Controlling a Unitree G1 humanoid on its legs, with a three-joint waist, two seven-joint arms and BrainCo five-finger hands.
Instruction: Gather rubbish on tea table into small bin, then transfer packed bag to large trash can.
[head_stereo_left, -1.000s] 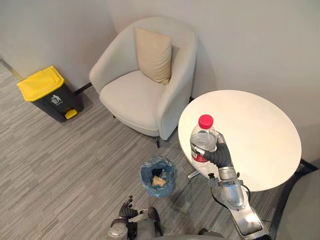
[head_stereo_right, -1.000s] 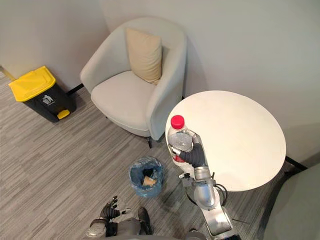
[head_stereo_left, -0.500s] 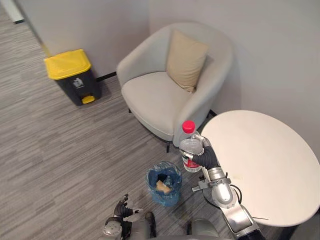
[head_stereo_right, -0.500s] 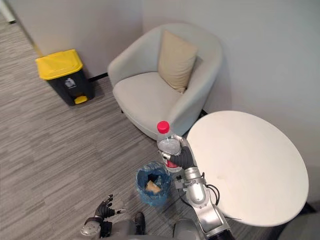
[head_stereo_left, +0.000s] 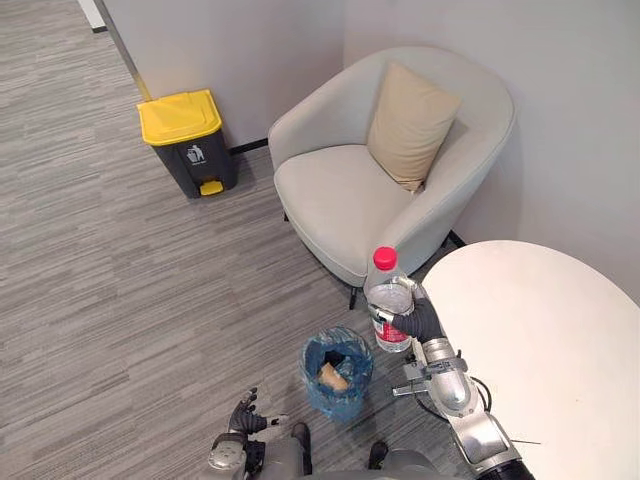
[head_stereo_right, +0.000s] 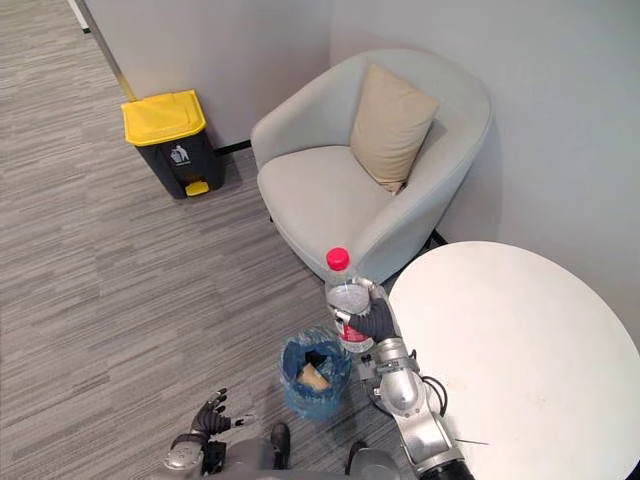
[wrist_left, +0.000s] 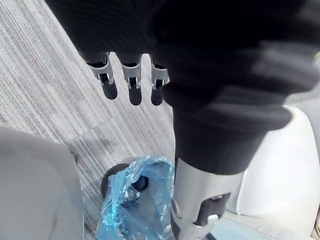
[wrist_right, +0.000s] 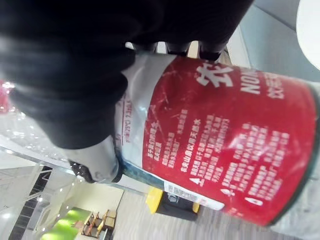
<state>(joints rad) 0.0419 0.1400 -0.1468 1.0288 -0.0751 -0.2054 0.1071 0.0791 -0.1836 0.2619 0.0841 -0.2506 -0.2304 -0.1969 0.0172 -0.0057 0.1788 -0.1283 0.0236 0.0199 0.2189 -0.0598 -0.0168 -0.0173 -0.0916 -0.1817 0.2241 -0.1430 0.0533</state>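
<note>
A clear plastic bottle (head_stereo_left: 390, 300) with a red cap and red label (wrist_right: 225, 145) stands upright in the air. My right hand (head_stereo_left: 420, 322) is shut on it, fingers curled round its label. It hangs just left of the round white tea table (head_stereo_left: 540, 340), above and right of the small bin (head_stereo_left: 337, 372). The bin is lined with a blue bag (wrist_left: 135, 200) and holds a piece of brown rubbish. My left hand (head_stereo_left: 240, 415) hangs low beside my left leg, fingers (wrist_left: 130, 82) relaxed and holding nothing. The large dark trash can (head_stereo_left: 188, 140) with a yellow lid stands by the far wall.
A pale armchair (head_stereo_left: 340, 195) with a tan cushion (head_stereo_left: 410, 125) stands against the wall, close behind the small bin and the table. Grey striped carpet (head_stereo_left: 120, 290) lies open between the small bin and the large can.
The camera has swung left. My right hand has carried the bottle from over the table's left edge out past it, nearer the small bin. The left hand has stayed low.
</note>
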